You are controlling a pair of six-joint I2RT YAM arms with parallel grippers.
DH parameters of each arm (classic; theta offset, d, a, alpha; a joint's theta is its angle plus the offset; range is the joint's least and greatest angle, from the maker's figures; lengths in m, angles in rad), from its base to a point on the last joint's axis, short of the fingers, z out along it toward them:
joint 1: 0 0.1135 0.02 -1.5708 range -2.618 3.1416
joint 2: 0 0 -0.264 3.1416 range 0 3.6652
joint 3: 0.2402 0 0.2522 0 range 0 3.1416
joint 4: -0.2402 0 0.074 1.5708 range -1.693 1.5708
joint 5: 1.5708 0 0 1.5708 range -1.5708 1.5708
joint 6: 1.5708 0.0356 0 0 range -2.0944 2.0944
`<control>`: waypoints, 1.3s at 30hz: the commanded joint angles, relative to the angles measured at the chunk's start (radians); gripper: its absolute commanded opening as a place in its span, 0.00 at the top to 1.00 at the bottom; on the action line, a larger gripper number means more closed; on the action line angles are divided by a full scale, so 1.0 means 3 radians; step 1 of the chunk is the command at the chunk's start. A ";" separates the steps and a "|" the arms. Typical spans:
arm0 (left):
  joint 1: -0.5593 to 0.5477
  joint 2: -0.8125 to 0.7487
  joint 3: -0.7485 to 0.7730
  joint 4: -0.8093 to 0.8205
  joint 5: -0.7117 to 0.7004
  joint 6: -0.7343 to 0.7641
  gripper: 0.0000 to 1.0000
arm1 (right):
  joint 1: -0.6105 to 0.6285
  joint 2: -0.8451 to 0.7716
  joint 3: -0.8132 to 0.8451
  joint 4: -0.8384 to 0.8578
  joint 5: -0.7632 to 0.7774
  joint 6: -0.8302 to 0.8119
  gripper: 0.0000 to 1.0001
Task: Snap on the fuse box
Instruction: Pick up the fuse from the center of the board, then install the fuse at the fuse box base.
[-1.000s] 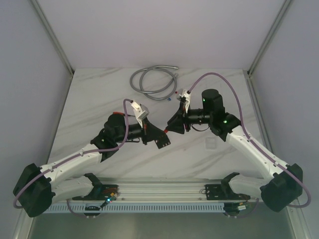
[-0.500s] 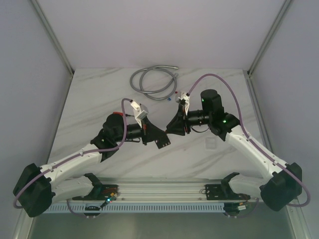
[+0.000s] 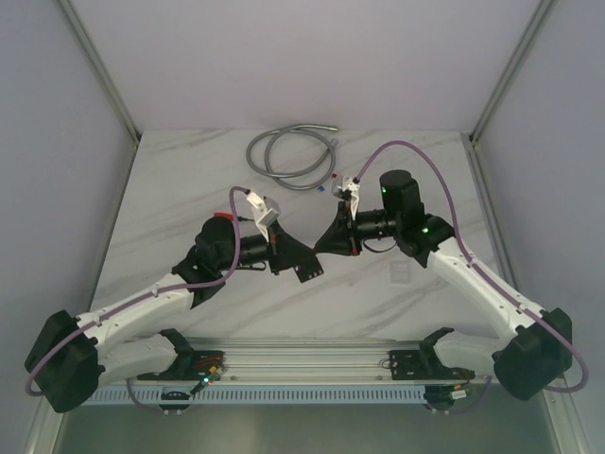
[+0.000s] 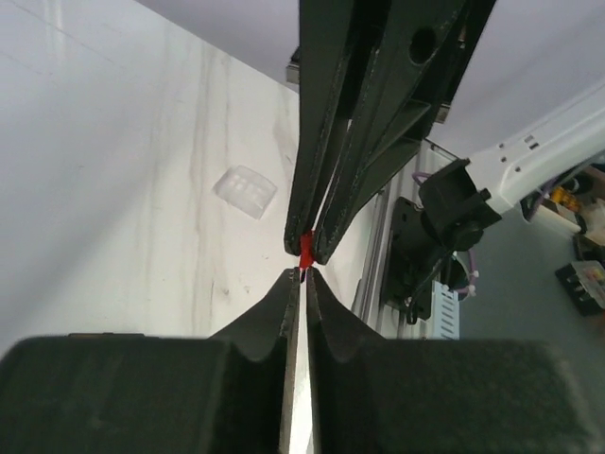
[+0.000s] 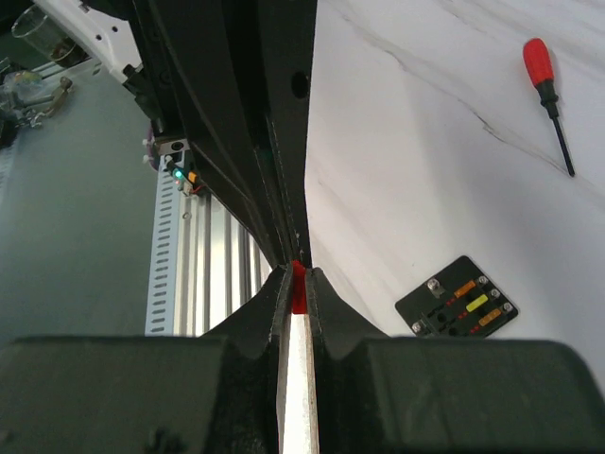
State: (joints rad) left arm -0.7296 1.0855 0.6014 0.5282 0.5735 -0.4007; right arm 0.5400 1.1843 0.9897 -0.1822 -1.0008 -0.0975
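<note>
The fuse box (image 5: 457,309) is a small black square with orange, yellow and red fuses in its slots. It lies flat on the table and shows in the top view as a black square (image 3: 307,271) just below the grippers. My two grippers meet tip to tip above the table. The right gripper (image 5: 298,276) is shut on a tiny red fuse (image 5: 299,288). The left gripper (image 4: 302,274) stands almost closed, a thin slit between its jaws, pinching the other end of the same fuse (image 4: 304,248). From the top view, the left gripper (image 3: 315,250) and right gripper (image 3: 322,244) touch.
A clear square cover (image 4: 245,190) lies on the table right of centre (image 3: 400,272). A red-handled screwdriver (image 5: 548,90) lies to the left. At the back lie a coiled grey cable (image 3: 291,156) and tiny loose fuses (image 3: 328,180). An aluminium rail (image 3: 302,357) runs along the near edge.
The right gripper has moved in to the left gripper's tips and closed on the red fuse. The left arm has barely moved and its jaws have eased slightly.
</note>
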 commanded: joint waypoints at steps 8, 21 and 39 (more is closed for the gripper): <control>0.0039 -0.0235 -0.0264 -0.0489 -0.1484 -0.0339 0.52 | 0.0148 0.0109 -0.0067 -0.0076 0.1332 0.0505 1.00; 0.0495 -0.0244 -0.0612 -0.0827 -0.2093 -0.1114 0.17 | 0.0917 0.0626 -0.0124 -0.0036 0.3303 0.1135 1.00; 0.0775 -0.0118 -0.0722 -0.0964 -0.2085 -0.1391 0.00 | 0.1392 0.1343 -0.0079 0.0137 0.4088 0.1542 1.00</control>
State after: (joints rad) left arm -0.5095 1.0405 0.3973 0.2657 -0.0391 -0.7979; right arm 0.9394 1.5406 0.9611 -0.1646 0.1406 0.3286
